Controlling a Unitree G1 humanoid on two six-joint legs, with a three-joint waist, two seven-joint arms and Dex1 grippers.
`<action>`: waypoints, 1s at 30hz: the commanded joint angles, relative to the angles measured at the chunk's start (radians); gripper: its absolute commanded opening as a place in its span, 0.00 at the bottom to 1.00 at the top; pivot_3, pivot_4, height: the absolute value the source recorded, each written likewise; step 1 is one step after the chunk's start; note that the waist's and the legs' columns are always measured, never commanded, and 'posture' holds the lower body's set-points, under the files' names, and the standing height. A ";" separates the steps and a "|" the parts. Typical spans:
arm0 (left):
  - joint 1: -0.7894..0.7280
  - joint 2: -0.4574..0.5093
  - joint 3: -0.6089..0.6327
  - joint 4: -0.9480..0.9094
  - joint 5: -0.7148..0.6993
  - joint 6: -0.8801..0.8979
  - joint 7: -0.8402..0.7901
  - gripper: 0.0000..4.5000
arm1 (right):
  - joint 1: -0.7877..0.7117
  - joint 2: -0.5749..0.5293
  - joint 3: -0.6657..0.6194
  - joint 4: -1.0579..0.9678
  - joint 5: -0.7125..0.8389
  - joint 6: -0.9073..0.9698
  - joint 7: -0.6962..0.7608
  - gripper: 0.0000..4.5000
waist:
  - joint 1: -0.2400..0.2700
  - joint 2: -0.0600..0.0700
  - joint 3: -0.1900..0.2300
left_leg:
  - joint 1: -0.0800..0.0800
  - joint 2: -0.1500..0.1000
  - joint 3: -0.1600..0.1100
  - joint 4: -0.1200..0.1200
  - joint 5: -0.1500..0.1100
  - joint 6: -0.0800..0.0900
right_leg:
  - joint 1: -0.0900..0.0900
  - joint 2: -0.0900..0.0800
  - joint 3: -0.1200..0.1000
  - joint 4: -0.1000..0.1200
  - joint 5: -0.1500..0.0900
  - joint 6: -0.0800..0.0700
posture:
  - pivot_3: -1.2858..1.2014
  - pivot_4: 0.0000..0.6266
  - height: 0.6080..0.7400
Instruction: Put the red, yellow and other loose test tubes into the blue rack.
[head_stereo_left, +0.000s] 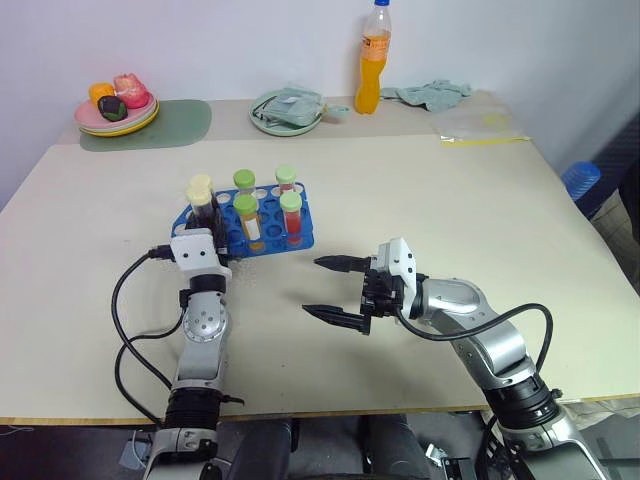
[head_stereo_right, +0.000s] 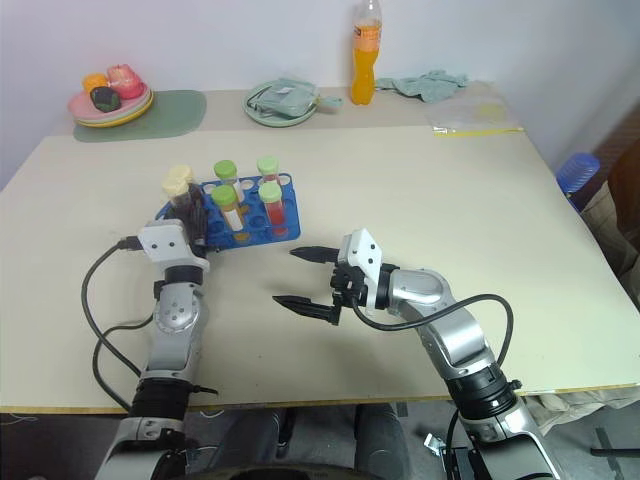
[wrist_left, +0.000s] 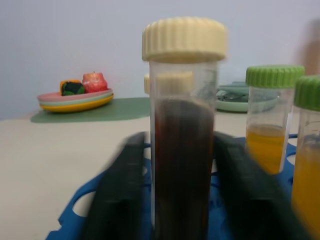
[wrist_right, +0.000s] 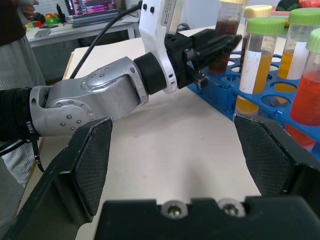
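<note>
Left wrist view: maroon tube (wrist_left: 182, 165) upright in blue rack (wrist_left: 80, 212), between parted left gripper (wrist_left: 182, 200) fingers.

We see wide bare table (head_stereo_left: 420, 200) around the blue rack (head_stereo_left: 305, 236); only the upright tubes (head_stereo_left: 291, 215) in it and the left gripper (head_stereo_left: 203, 232) block its near-left corner.

The two eye views look forward and down from the head over the whole table (head_stereo_left: 420, 200), side by side — both take in the rack (head_stereo_left: 250, 225), both arms and the far wall. The left wrist view sits low and very near, facing level across the rack at the maroon tube (wrist_left: 182, 165) toward the wall. The right wrist view, also low, faces sideways over the table — sharing that rack and tube.
</note>
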 joint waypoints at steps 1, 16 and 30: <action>0.033 -0.002 0.015 -0.106 -0.049 0.008 -0.035 0.91 | 0.002 0.002 -0.034 -0.047 0.016 -0.020 -0.011 0.95 | -0.001 0.000 0.000 | 0.000 0.000 0.000 0.000 0.000 0.000 | 0.000 0.000 0.000 0.000 0.000 0.000 | 0.52 0.24 1.00; 0.556 0.488 0.358 -0.648 -0.437 0.598 -0.457 0.91 | -0.012 -0.198 -0.302 0.028 0.055 0.054 -0.033 0.95 | -0.022 0.002 0.001 | 0.000 0.002 -0.001 -0.001 0.000 0.001 | 0.000 0.002 0.000 0.000 -0.001 -0.001 | 0.52 0.24 1.00; 0.603 0.476 0.405 -0.680 -0.468 0.693 -0.526 0.91 | 0.000 -0.253 -0.366 0.200 0.018 -0.013 -0.015 0.95 | -0.020 0.003 0.002 | 0.000 0.004 0.000 -0.002 -0.001 0.002 | 0.001 -0.001 -0.001 -0.002 -0.001 -0.001 | 0.52 0.24 1.00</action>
